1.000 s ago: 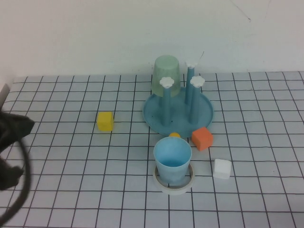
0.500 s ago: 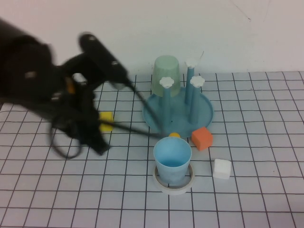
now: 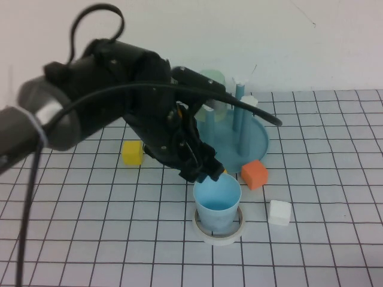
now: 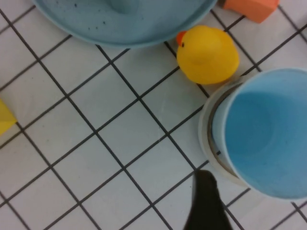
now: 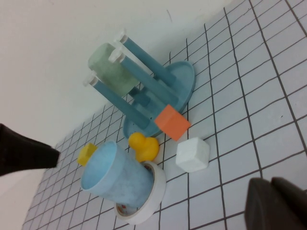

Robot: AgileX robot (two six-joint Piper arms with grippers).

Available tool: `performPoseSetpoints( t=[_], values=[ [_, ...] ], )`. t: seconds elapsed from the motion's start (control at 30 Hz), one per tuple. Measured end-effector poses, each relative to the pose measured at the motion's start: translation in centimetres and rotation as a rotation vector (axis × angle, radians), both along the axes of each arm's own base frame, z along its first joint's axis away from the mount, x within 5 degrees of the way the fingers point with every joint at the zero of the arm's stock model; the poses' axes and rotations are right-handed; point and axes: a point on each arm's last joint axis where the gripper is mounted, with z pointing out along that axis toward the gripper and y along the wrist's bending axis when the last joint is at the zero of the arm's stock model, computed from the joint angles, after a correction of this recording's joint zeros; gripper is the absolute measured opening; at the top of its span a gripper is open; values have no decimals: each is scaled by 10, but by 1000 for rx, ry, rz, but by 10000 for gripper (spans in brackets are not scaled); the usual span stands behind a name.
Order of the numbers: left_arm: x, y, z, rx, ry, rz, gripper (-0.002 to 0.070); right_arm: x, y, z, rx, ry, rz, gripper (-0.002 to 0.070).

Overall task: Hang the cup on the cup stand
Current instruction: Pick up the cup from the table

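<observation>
Hovering my left gripper (image 3: 206,173) at the cup's (image 3: 218,202) far-left rim, jaws state unclear; cup stand (image 3: 226,139) just beyond; right gripper (image 5: 276,206) clenched.

A robot test bench in a lab, set up for manipulation trials

A white tabletop ruled with a black grid (image 3: 90,239) is filling the lower frame, and a bare white wall (image 3: 179,36) is running across the top. Small toy props are sitting scattered at centre: a yellow foam cube (image 3: 132,152), an orange foam cube (image 3: 255,174), a white foam cube (image 3: 279,212) and a yellow rubber duck (image 4: 207,54).
</observation>
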Motion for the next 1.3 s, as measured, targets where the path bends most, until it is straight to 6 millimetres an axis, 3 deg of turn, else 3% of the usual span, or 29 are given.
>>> performPoseSetpoints(
  t=[0.13, 0.8, 0.87, 1.0, 1.07, 1.3],
  values=[
    [13, -10, -33, 23, 58, 9, 410, 0, 0, 0, -6, -1, 3, -1],
    [28, -21, -71, 26, 100, 61, 398, 0, 0, 0, -2, -2, 6, -1],
    [28, -21, -72, 29, 104, 75, 349, 0, 1, 0, -2, 0, 8, -1],
    [29, -20, -72, 51, 90, 70, 125, 0, 1, 0, -2, 1, 9, -1],
    [30, -19, -72, 56, 86, 68, 57, 0, 1, 0, -2, 2, 10, -1],
    [25, -8, -63, 70, 138, 3, 8, 0, 1, 0, 3, 2, 13, -1]
  ],
)
